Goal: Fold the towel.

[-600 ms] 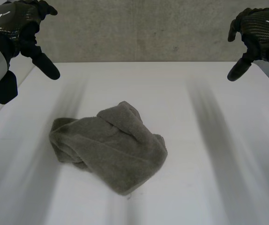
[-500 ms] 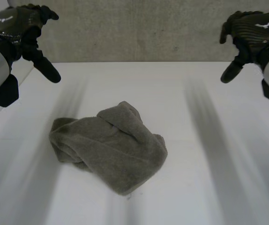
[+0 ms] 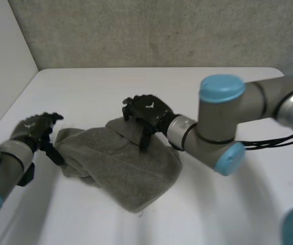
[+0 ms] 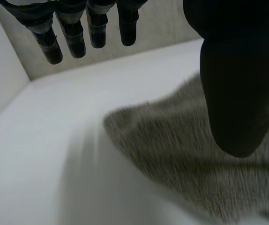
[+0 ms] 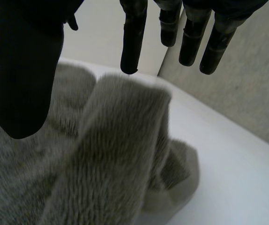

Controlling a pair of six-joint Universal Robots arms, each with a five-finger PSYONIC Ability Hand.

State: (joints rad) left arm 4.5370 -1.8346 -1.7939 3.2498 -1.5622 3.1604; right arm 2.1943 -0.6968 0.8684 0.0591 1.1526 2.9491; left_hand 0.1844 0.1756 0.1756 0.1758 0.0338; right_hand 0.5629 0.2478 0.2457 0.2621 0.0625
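Head view: one towel (image 3: 121, 168), left hand (image 3: 34, 128), right hand (image 3: 146, 111).

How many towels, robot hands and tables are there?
Towel: 1
Hands: 2, the left hand and the right hand
Table: 1
Total: 4

A white table (image 3: 111, 87) with a smooth, bare top reaches back to a grey wall (image 3: 162, 30) with a rough, speckled surface, like concrete. Along the left side of the table stands a plain white panel (image 3: 3, 66), which meets the grey wall at the far corner.
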